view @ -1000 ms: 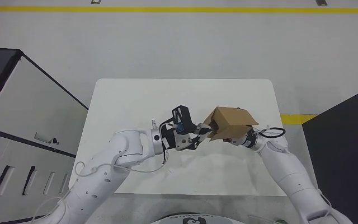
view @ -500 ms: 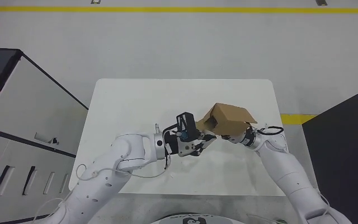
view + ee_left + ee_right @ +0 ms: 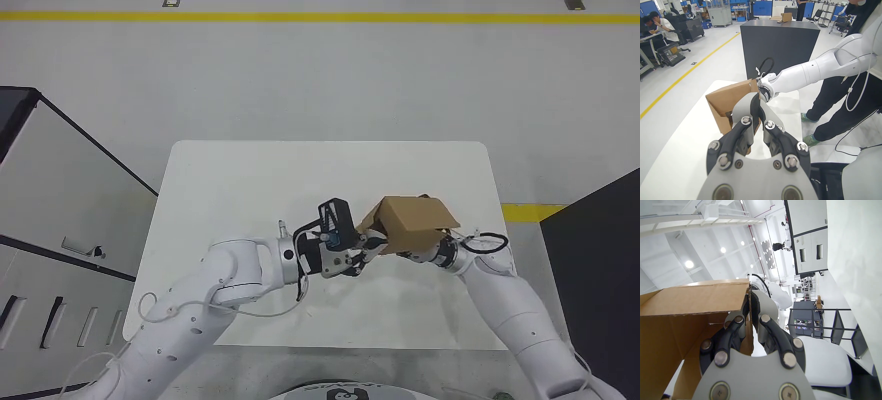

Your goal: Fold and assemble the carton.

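Brown corrugated carton (image 3: 412, 218) sits up btwn the two arms, over the right-centre part of the white counter (image 3: 230, 190), tilted. It looks lifted off the surface, but I can't tell if a low corner touches. It's only partly formed. The end toward the L arm is open, and in the left wrist view the hollow inside shows past a loose side flap.

L gripper (image 3: 755, 99) comes in from the counter's left side. Its jaws are closed tight on the thin edge of a carton panel at that open end, w/ cardboard pinched btwn the dark pads. From above, it sits right against the carton's near-left corner.

R gripper (image 3: 751, 299) is at the opp. end, tucked under the carton's right side. Its jaws are clamped on a corrugated wall seen edge-on, a pad on each face of the wall. In the right wrist view a flap folds over just above them.

In the left wrist view the R arm's white forearm (image 3: 810, 75) stretches across behind the carton, w/ a black cable loop (image 3: 766, 65) at its wrist.

Around the counter:
- A dark cabinet (image 3: 600, 270) stands just off the right side.
- A grey cabinet (image 3: 60, 190) w/ a black frame stands off the left side.
- A yellow line (image 3: 320, 16) runs along the floor, well beyond the far edge.
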Action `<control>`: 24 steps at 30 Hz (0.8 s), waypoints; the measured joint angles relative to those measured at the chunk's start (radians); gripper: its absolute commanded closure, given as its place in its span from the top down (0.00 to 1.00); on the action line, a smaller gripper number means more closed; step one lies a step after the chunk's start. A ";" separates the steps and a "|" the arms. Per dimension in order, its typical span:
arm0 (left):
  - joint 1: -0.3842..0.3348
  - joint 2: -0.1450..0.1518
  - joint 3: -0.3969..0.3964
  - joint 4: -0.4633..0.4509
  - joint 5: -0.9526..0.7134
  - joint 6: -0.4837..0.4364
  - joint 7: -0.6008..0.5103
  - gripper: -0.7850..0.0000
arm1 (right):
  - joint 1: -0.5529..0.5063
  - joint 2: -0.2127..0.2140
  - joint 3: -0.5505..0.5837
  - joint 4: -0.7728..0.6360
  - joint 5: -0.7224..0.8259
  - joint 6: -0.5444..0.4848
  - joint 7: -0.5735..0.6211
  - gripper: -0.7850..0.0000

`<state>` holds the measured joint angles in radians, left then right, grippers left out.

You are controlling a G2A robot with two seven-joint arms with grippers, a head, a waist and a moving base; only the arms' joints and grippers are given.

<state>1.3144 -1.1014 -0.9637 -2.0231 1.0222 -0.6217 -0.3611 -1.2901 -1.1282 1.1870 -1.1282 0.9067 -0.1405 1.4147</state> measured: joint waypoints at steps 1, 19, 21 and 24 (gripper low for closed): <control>0.000 0.000 -0.001 -0.001 0.003 0.003 -0.001 0.00 | -0.002 0.000 0.002 -0.003 -0.003 -0.005 0.003 0.00; 0.002 0.001 -0.002 0.018 0.007 0.005 0.003 0.00 | -0.017 0.001 0.010 -0.021 0.009 -0.022 0.064 0.00; 0.001 0.001 0.000 0.020 0.003 0.003 0.003 0.00 | -0.018 0.001 0.011 -0.023 0.012 -0.022 0.068 0.00; -0.002 0.000 0.004 0.026 -0.002 -0.002 0.003 0.00 | -0.020 0.001 0.012 -0.025 0.014 -0.023 0.077 0.00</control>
<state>1.3126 -1.1011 -0.9597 -1.9972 1.0204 -0.6235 -0.3581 -1.3102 -1.1273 1.1988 -1.1537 0.9206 -0.1632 1.4914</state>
